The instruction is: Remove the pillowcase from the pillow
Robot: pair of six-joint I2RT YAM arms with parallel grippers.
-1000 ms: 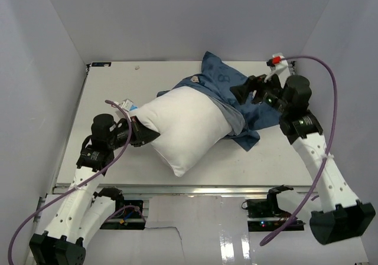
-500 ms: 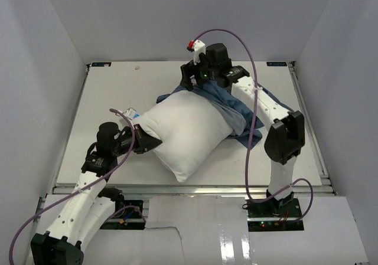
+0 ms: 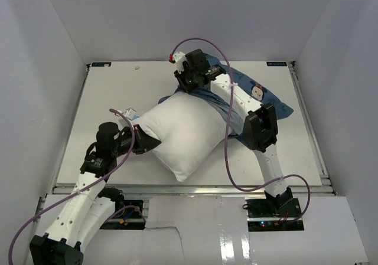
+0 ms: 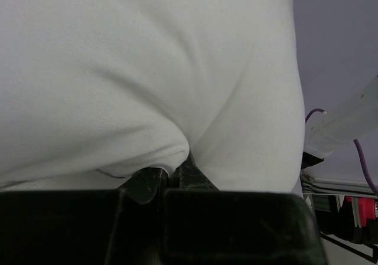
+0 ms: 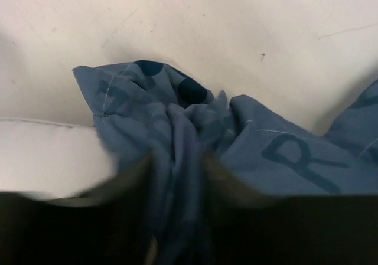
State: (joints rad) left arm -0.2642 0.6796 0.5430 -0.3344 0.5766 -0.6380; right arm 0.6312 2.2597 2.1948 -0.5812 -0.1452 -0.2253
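The plump white pillow [image 3: 183,132] lies slantwise mid-table and fills the left wrist view [image 4: 147,70]. My left gripper [image 3: 147,141] is shut on its near-left corner, with white cloth pinched between the dark fingers [image 4: 155,182]. The blue pillowcase [image 3: 263,97] trails off the pillow's far end toward the right, a cartoon face showing on it. My right gripper [image 3: 188,89] sits at the pillow's far end. It is shut on a bunched fold of the pillowcase [image 5: 177,129], and its blurred fingers [image 5: 133,176] flank the fabric. The pillow edge [image 5: 47,153] shows to the left of them.
White walls enclose the table [image 3: 112,94] on three sides. A small blue and white scrap [image 3: 127,108] lies by the pillow's left corner. The right arm's elbow [image 3: 260,129] rests over the pillowcase, and a purple cable [image 3: 227,159] loops down to the front rail [image 3: 189,188].
The right arm swung from the table's right side to the pillow's far end and closed its jaws on the pillowcase. The blue fabric now spreads further right. The left gripper has barely moved.
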